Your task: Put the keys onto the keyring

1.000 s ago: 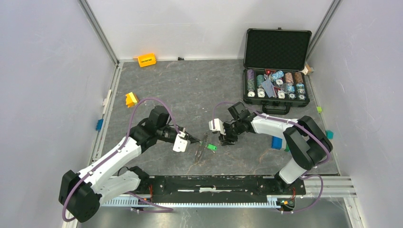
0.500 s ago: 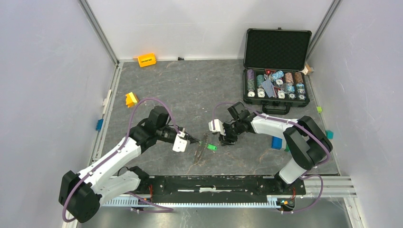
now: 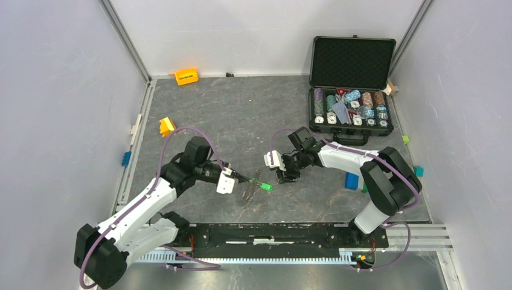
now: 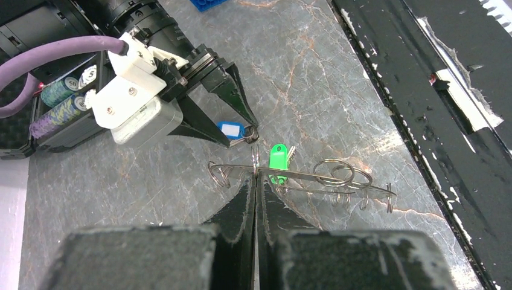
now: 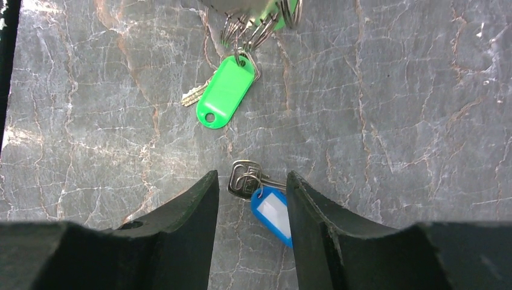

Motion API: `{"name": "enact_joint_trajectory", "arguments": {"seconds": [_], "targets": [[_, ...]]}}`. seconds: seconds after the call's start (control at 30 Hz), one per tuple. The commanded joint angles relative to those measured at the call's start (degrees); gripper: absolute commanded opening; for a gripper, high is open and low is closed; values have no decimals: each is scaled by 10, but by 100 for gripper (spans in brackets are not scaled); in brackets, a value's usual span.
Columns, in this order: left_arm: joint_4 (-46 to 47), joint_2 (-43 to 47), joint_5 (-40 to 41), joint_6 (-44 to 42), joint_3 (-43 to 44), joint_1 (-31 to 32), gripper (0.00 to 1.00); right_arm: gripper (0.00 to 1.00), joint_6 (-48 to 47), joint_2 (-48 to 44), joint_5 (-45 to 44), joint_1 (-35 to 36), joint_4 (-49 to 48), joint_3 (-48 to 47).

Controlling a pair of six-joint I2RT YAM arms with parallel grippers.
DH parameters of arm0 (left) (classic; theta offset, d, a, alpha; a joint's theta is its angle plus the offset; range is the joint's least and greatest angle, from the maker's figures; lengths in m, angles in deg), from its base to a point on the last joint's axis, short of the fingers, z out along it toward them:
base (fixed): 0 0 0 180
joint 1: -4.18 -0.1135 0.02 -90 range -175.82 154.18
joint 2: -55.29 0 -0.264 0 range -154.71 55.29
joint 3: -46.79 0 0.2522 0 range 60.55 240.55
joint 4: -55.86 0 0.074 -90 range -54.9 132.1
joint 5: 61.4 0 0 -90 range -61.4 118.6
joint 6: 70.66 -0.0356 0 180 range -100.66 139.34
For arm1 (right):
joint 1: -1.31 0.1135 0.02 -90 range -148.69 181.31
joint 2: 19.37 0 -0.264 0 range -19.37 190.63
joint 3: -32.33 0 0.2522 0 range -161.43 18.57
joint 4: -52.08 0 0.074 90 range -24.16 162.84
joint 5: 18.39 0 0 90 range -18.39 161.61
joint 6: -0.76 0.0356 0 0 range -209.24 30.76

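Tabletop (image 5: 392, 121): grey stone-look surface with pale veins, smooth, low sheen. Green key tag (image 5: 224, 90) and blue key tag (image 5: 273, 214): smooth glossy plastic, the blue one with a white paper-like insert. Silver key (image 5: 243, 180) and keyring (image 4: 302, 176): bare bright metal, the ring thin wire. Rail (image 4: 435, 90), right of the left wrist view: matt black, chipped.

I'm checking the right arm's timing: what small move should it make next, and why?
Probably close the right gripper: its open jaws straddle the blue key lying on the table, while the left gripper, shut, holds the keyring, where the green key seems already hung.
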Motion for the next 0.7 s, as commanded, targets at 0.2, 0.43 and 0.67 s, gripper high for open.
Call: {"name": "enact_joint_trajectory", "arguments": {"seconds": [0.2, 0.43, 0.67], "targets": [[8, 12, -10, 2, -2, -8, 2, 48, -45, 33, 22, 2, 26, -21], [9, 10, -13, 2, -2, -8, 2, 40, -60, 39, 2, 3, 36, -12], [10, 4, -15, 3, 0, -8, 2, 22, -54, 30, -12, 3, 37, -14]]}}
